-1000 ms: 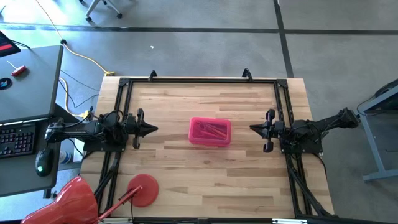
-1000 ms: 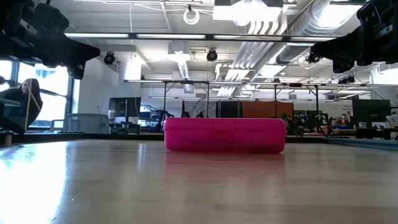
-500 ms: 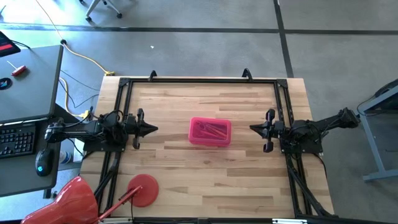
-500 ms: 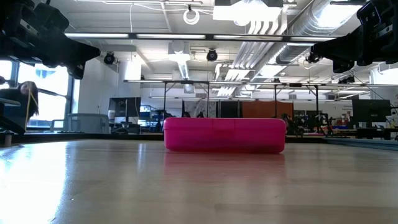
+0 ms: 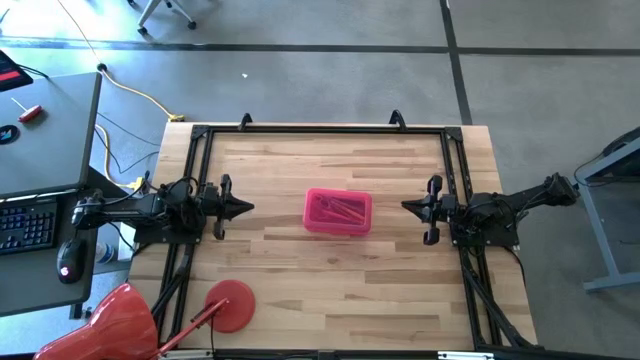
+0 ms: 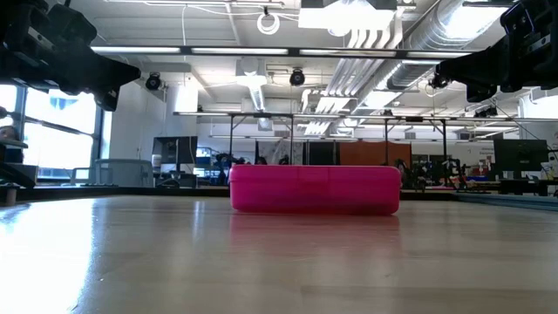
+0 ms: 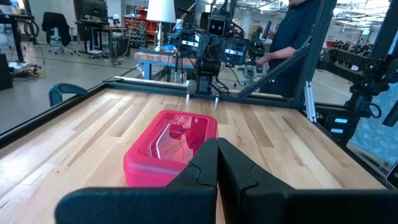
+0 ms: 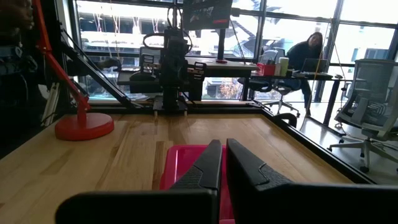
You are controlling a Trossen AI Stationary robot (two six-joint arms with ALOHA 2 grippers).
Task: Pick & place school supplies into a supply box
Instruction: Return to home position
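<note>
The pink supply box (image 5: 338,211) sits flat on the middle of the table, lid closed, with pens and pencils showing dimly through its clear pink top (image 7: 177,134). It also shows as a low pink block (image 6: 315,189) in the low view and as a pink slab (image 8: 186,165) in the right wrist view. My left gripper (image 5: 244,208) hovers shut at the table's left side, pointing at the box. My right gripper (image 5: 409,207) hovers shut at the right side, facing it. Neither touches anything. No loose supplies lie on the table.
A red desk lamp with a round base stands at the near left corner, also seen as a red base (image 8: 84,126). A black frame (image 5: 320,130) edges the table. A person (image 7: 292,31) stands beyond the table's right side.
</note>
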